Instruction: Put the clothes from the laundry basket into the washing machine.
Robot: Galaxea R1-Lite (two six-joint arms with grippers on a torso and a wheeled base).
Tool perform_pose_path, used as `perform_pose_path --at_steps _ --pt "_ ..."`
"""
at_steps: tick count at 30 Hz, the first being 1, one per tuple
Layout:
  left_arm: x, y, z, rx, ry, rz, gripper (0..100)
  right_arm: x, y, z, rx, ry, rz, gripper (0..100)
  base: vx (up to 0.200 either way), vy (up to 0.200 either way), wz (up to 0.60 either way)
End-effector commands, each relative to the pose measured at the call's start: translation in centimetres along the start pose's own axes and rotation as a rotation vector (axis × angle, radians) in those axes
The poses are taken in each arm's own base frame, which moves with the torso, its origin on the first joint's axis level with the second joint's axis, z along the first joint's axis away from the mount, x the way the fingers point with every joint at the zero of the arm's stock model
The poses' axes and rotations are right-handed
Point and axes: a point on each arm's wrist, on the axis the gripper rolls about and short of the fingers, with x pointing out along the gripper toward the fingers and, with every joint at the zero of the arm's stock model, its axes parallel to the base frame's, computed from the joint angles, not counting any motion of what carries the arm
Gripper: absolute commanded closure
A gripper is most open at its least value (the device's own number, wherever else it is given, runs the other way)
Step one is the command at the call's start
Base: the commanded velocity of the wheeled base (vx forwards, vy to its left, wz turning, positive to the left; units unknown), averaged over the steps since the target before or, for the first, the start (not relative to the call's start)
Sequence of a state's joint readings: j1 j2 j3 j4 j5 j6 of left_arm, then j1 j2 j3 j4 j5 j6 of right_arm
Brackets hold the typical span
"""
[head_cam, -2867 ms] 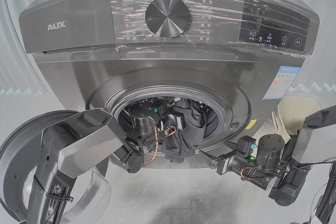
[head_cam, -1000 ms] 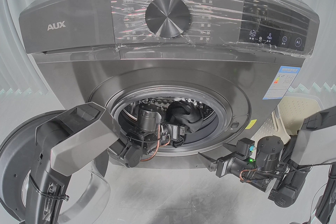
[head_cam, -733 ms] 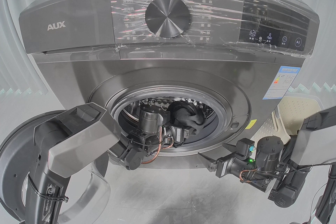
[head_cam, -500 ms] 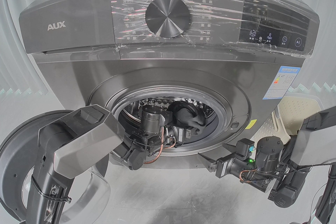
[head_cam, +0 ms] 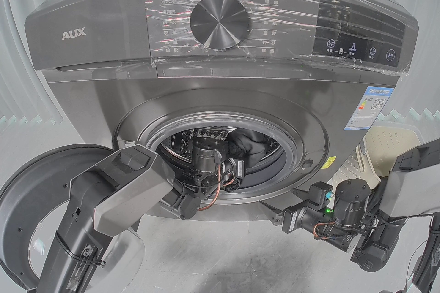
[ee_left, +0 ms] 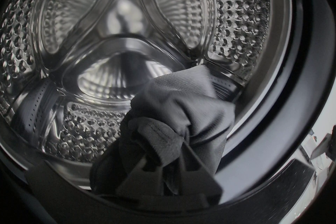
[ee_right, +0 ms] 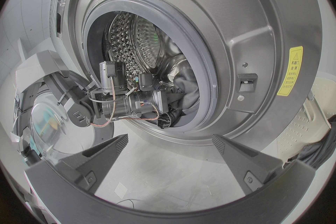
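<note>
My left gripper point(head_cam: 239, 166) is inside the round mouth of the washing machine point(head_cam: 220, 78), shut on a black garment point(head_cam: 250, 145). The left wrist view has the bunched dark cloth point(ee_left: 185, 109) pinched between the fingers point(ee_left: 140, 174), in front of the perforated steel drum point(ee_left: 241, 25). From the right wrist view, the left gripper point(ee_right: 175, 97) and the garment point(ee_right: 187, 90) sit just past the door seal. My right gripper point(head_cam: 271, 212) hangs open and empty below and right of the opening, its fingers point(ee_right: 108, 151) spread wide.
The machine's round door point(head_cam: 27, 198) stands swung open at the left. A cream laundry basket point(head_cam: 389, 147) stands right of the machine, with dark cloth point(ee_right: 320, 151) in it. Grey floor point(head_cam: 238, 252) lies in front.
The left arm has moved lower in the drum, carrying the black garment, which earlier hung over the door rim, fully inside. The right arm has barely moved.
</note>
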State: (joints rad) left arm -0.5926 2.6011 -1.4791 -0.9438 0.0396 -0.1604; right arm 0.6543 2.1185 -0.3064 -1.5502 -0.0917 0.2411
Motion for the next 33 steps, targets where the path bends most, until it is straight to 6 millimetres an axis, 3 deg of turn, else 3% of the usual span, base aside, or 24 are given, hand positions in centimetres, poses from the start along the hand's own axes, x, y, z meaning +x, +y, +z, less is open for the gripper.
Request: perform_pose_path --at_steps 1,4,8,17,18,28,33 --pt "1.3 2.0 1.9 -0.013 -0.11 0.094 100 0.0 0.1 0.0 -0.001 0.001 0.002 0 0.0 0.0 0.0" --pt "1.6 3.1 3.3 -0.021 -0.158 0.139 100 0.0 0.1 0.0 -0.001 0.001 0.002 0 0.0 0.0 0.0" --pt "1.6 4.7 3.8 -0.027 -0.173 0.191 100 0.0 0.2 -0.1 -0.002 0.003 0.004 0 0.0 0.0 0.0" --pt "1.9 4.6 3.3 -0.026 -0.17 0.206 100 0.1 0.2 -0.2 -0.002 0.006 0.003 0 0.0 0.0 0.0" --pt "1.9 4.5 3.3 -0.024 -0.173 0.204 0 0.1 0.2 -0.2 -0.002 0.006 0.003 0 0.0 0.0 0.0" --pt "-1.9 1.7 2.4 0.015 0.001 0.11 0 0.0 0.1 -0.2 -0.003 0.007 0.003 0 0.0 0.0 0.0" --pt "-3.2 1.3 0.4 0.063 0.094 0.084 0 0.0 0.1 -0.2 -0.003 0.007 0.003 0 0.0 0.0 0.0"
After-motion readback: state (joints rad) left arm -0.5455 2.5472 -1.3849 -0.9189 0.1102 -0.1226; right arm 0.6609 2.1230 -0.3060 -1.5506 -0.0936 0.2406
